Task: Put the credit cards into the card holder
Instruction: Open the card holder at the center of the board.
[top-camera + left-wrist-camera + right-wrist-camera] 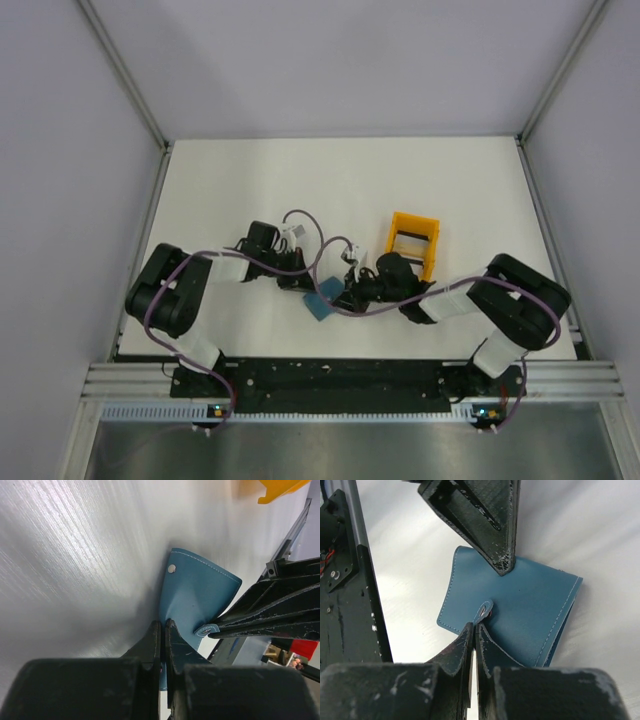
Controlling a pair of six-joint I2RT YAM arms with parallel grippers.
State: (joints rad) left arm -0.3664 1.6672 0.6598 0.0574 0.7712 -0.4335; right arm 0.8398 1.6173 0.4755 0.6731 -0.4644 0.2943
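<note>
The teal-blue card holder (pixel 530 605) lies folded on the white table, between the two arms in the top view (pixel 322 300). My left gripper (pixel 164 626) is shut on one edge of it, with blue leather showing between the jaws. My right gripper (pixel 475 626) is shut on its small snap tab (pixel 484 611) from the opposite side. The left wrist view shows that tab (pixel 206 629) pinched in the right gripper's fingers (pixel 270 612). A metal snap stud (pixel 172 568) shows on the outer flap. The credit cards are not in view.
An orange open-frame rack (pixel 412 243) stands just behind and right of the right gripper (pixel 345 292). Purple cables loop over both arms near the left gripper (pixel 308 278). Metal frame rails (pixel 140 95) bound the white table.
</note>
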